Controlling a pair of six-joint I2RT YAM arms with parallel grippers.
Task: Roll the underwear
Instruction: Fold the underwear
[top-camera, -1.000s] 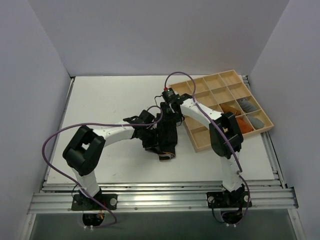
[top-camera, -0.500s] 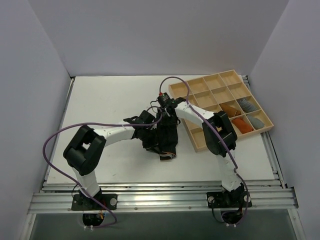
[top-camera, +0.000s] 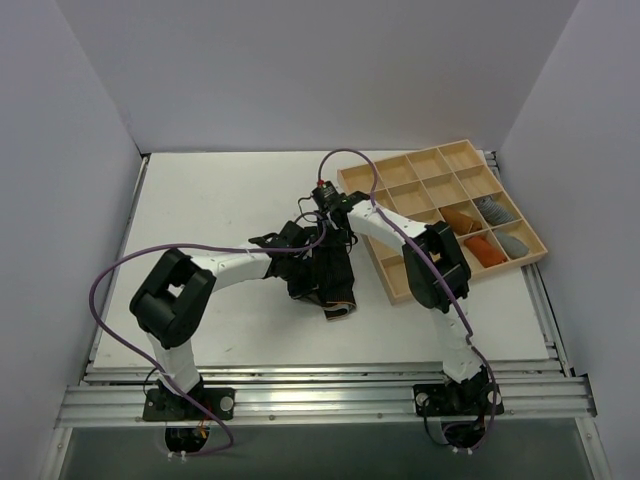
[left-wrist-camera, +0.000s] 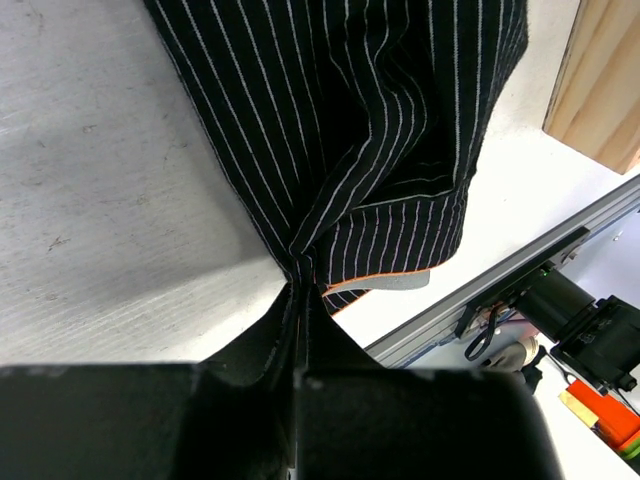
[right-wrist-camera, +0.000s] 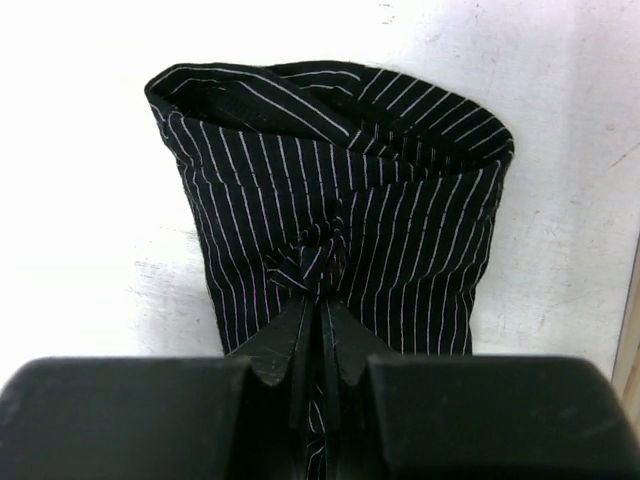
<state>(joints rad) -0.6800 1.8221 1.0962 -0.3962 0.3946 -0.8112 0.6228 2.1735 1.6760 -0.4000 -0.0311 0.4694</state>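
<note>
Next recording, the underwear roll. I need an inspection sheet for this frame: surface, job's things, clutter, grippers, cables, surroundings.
Surface: white table, scuffed in the wrist views; no spills seen.
Job's things: underwear, black with pale pinstripes, lying on the table left of the tray, bunched where it is pinched.
Clutter: wooden tray of compartments at the right; orange and grey cloth rolls in its right-hand cells.
Grippers: left gripper and right gripper both shut on the underwear.
Cables: a purple cable loops off each arm.
Surroundings: plain walls on three sides; metal rail at the near edge.
</note>
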